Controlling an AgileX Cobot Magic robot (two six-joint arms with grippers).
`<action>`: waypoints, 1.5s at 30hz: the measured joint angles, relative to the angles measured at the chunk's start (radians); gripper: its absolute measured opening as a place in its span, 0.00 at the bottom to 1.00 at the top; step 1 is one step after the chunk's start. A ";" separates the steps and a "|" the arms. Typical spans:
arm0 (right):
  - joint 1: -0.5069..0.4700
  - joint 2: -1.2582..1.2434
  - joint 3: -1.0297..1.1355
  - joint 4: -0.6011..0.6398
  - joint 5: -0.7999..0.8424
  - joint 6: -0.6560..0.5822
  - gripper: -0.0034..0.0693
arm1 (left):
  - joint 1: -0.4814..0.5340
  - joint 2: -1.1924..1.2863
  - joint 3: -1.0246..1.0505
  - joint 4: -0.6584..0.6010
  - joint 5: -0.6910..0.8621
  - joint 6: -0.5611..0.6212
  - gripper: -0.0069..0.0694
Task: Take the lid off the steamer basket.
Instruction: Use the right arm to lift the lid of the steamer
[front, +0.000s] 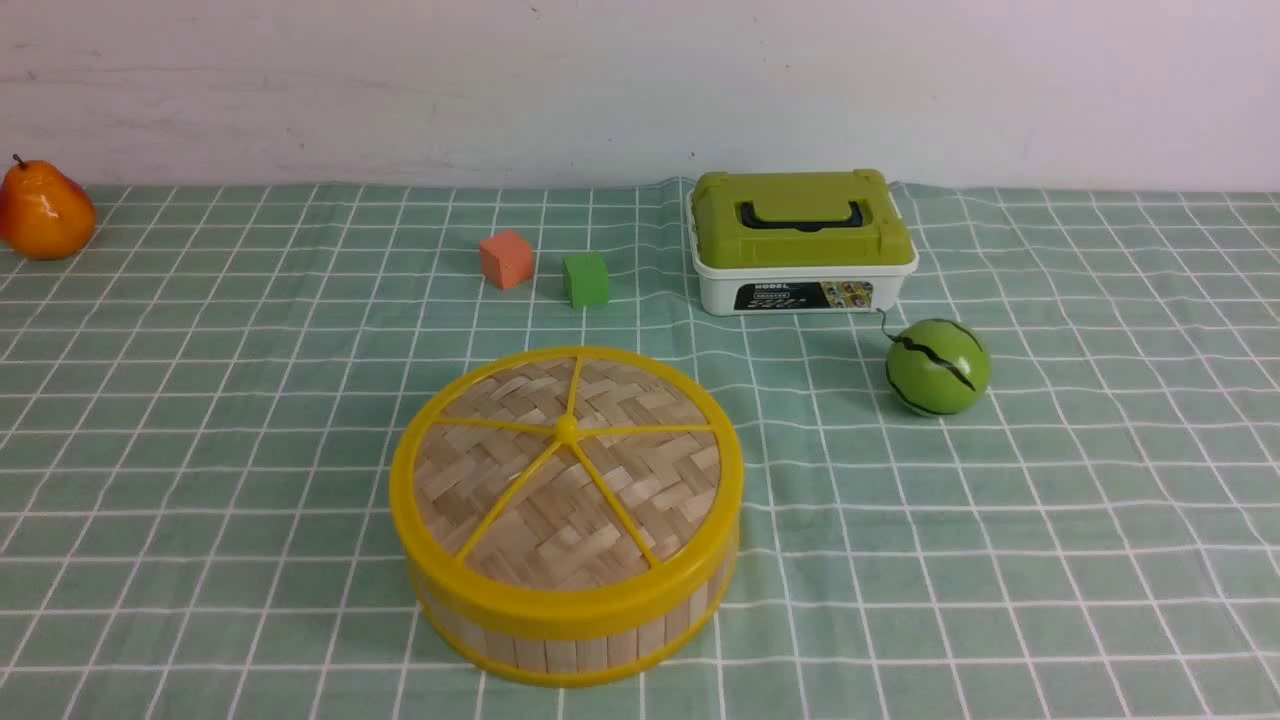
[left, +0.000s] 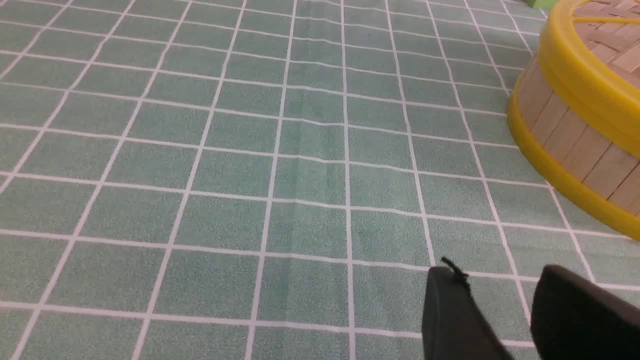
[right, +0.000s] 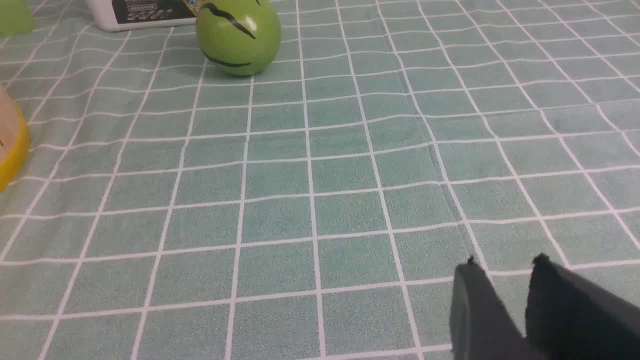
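The flat woven-bamboo lid with yellow rim and spokes (front: 565, 470) sits closed on the round wooden-slat steamer basket (front: 580, 645), front centre of the green checked cloth (front: 200, 450). The white box with green lid (front: 803, 240) lies at 1 o'clock from it. Left gripper (left: 500, 275) and right gripper (right: 505, 265) — fingers slightly spread, holding nothing, apart from the basket.

Nearest me, the lid (front: 566, 455) sits on the basket (front: 560, 640). Behind them lie the left cube (front: 505, 259) and the right cube (front: 586, 279) (side by side, apart). The box (front: 803, 245) stands further right, with the melon (front: 937, 366) just before its right end. The pear (front: 45, 212) is far left, at the back.
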 joint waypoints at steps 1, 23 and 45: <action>0.000 0.000 0.000 0.000 0.000 0.000 0.24 | 0.000 0.000 0.000 0.000 0.000 0.000 0.40; 0.000 0.000 0.000 0.000 0.000 0.000 0.28 | 0.000 0.000 0.000 0.000 0.000 0.000 0.40; 0.000 0.000 0.000 0.000 0.000 0.000 0.32 | 0.000 0.000 0.000 0.000 0.000 0.000 0.40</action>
